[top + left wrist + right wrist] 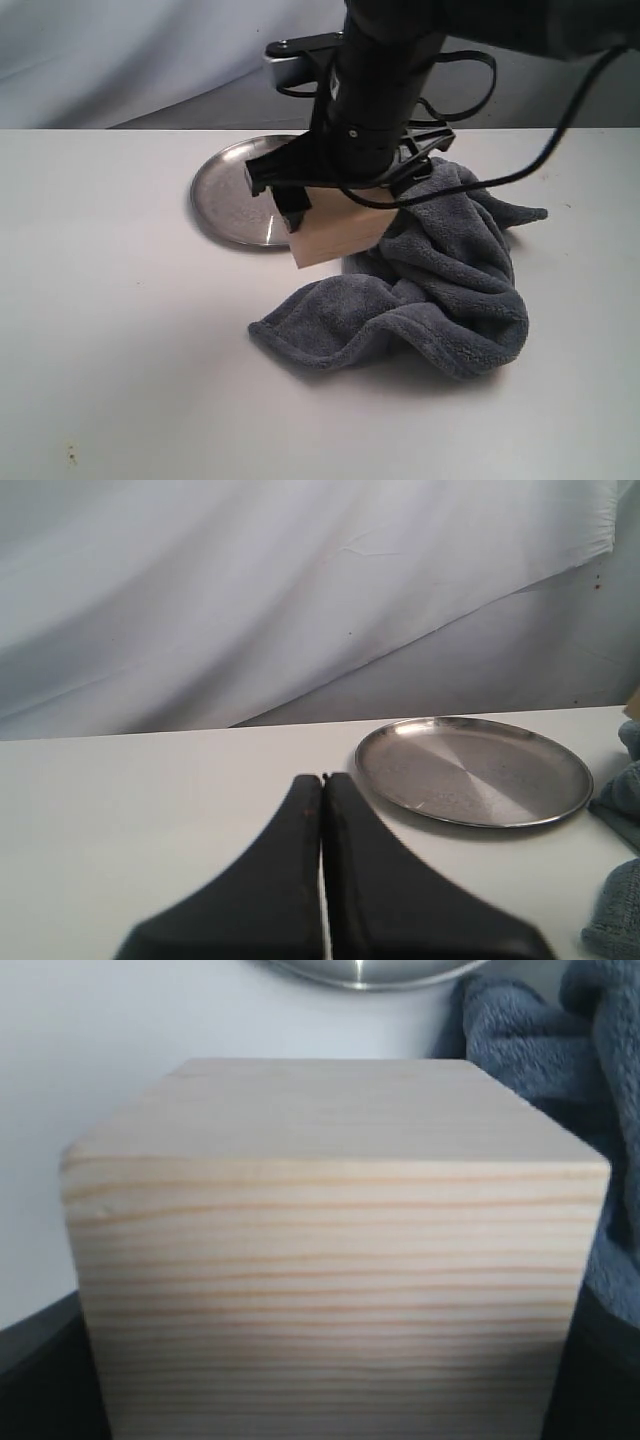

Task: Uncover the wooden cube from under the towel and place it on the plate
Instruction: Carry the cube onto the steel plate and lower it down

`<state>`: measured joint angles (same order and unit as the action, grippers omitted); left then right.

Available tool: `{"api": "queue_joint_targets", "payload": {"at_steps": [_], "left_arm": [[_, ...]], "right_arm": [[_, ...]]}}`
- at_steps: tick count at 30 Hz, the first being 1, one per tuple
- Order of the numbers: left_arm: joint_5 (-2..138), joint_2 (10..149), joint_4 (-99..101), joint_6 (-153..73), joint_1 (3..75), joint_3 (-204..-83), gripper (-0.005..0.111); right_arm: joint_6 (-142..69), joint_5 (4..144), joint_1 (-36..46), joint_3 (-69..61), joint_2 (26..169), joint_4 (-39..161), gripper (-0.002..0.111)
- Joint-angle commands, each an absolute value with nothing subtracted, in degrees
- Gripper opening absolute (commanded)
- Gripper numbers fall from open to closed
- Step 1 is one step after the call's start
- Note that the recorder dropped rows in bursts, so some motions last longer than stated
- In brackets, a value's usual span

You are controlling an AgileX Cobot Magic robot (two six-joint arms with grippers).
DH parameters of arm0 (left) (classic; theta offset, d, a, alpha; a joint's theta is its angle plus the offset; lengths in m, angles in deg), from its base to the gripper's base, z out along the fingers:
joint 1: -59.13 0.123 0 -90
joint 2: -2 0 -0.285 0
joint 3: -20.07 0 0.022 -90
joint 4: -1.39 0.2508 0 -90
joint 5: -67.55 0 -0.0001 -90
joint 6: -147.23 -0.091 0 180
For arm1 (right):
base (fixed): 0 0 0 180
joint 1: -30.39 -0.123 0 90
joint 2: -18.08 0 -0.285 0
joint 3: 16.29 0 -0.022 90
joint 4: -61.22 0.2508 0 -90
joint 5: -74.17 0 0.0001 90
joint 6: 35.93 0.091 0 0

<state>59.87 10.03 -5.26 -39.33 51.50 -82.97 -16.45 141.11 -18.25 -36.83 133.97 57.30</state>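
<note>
The pale wooden cube [335,235] is uncovered and sits between the jaws of my right gripper [345,205], which is shut on it at the near edge of the plate [232,190]. Its grained face fills the right wrist view, cube [330,1250]. The blue-grey towel [440,280] lies crumpled to the right of the cube. My left gripper [323,780] is shut with nothing in it, hovering over the table short of the silver plate [470,770]. It is not seen in the exterior view.
The white table [120,350] spreads left and in front of the towel. A grey-white cloth backdrop [250,600] hangs behind. The right arm's black cable [560,130] loops over the towel. Towel edges [615,920] show beside the plate in the left wrist view.
</note>
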Motion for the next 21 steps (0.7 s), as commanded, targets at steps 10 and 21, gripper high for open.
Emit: {"api": "queue_joint_targets", "payload": {"at_steps": [10, 21], "left_arm": [[60.0, 9.8, -5.4, -39.2, 51.2, -82.7, 0.000], [60.0, 9.8, -5.4, -39.2, 51.2, -82.7, 0.000]], "right_arm": [[-16.4, 141.7, -14.7, -60.7, 151.9, 62.6, 0.000], [-13.1, 139.3, -8.0, -73.7, 163.0, 70.7, 0.000]]}}
